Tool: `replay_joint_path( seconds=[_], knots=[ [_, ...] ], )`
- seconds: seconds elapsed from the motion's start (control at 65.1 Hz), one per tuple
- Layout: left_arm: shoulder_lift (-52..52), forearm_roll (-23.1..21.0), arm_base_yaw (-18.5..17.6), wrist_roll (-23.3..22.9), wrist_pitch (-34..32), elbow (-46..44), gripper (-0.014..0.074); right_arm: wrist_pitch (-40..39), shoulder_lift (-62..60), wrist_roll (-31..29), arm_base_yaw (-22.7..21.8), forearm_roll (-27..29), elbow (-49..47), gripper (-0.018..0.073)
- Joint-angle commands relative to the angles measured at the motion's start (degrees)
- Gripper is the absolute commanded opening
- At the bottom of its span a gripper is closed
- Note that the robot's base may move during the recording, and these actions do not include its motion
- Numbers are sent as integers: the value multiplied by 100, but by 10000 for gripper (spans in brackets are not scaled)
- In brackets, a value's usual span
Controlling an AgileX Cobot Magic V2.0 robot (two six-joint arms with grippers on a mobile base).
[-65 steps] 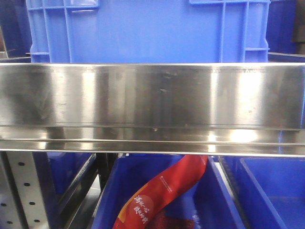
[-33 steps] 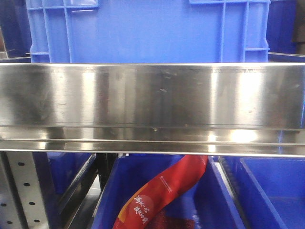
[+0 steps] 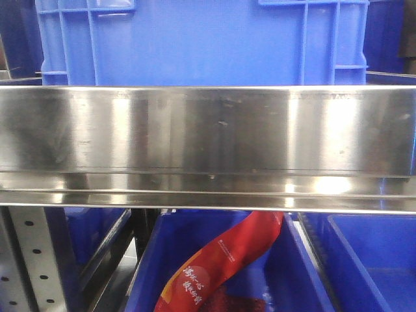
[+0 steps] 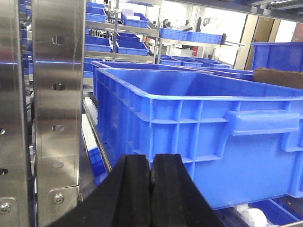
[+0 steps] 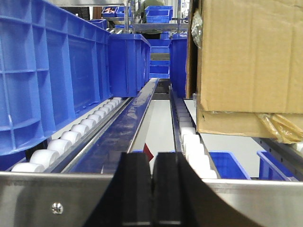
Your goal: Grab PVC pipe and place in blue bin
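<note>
Both claws are pressed closed with nothing between the pads: the left gripper [image 4: 150, 187] shows its two black fingers meeting along a thin seam, and the right gripper [image 5: 152, 189] looks the same, so neither has hold of anything. Going left to right in the left wrist view, a perforated steel upright [image 4: 57, 109] stands at the edge, then a large blue bin [image 4: 199, 127] sits just beyond the closed fingers, its open top above them. In the right wrist view another blue crate [image 5: 47, 80] lines the left, white conveyor rollers [image 5: 80, 127] run beside a central rail, and a cardboard box [image 5: 251, 66] fills the right. The front camera shows only a steel shelf beam [image 3: 208, 140] with a blue tote [image 3: 201, 42] above, and a red packet [image 3: 221, 260] lying in a lower bin. The PVC pipe is not visible in any view, so I cannot say where it lies. Judging from this, the step in hand is locating it: the arms should be raised or the wrists tilted until a camera sees into the shelf contents, and the jaws should be parted before any approach, keeping well away from the steel beam and roller rails.
</note>
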Motion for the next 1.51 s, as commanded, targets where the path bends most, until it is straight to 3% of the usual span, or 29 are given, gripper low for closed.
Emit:
replay_joint_path(
  seconds=[0.0, 0.461, 0.63, 0.861, 1.061, 1.168, 1.307, 1.491],
  knots=[
    [-53, 0, 17, -32, -80, 2, -111, -89, -17, 0, -17, 9, 12, -162],
    [-66, 124, 155, -32, -49, 43, -111, -89, -17, 0, -17, 9, 12, -162],
    [-115, 153, 607, -32, -149, 449, -111, -89, -17, 0, -17, 9, 12, -162],
    [-937, 196, 1408, 152, -975, 1756, -111, -89, -17, 0, -17, 9, 12, -162],
    [-2189, 196, 2099, 152, -983, 2427, -111, -89, -17, 0, -17, 9, 12, -162],
    [-2189, 242, 2354, 152, -573, 2427, -111, -89, -17, 0, -17, 9, 12, -162],
    [-2189, 310, 2326, 152, -403, 2427, -111, -89, -17, 0, -17, 9, 12, -162],
    [-2189, 310, 1969, 152, -505, 2427, -111, -89, -17, 0, -17, 9, 12, -162]
  ],
)
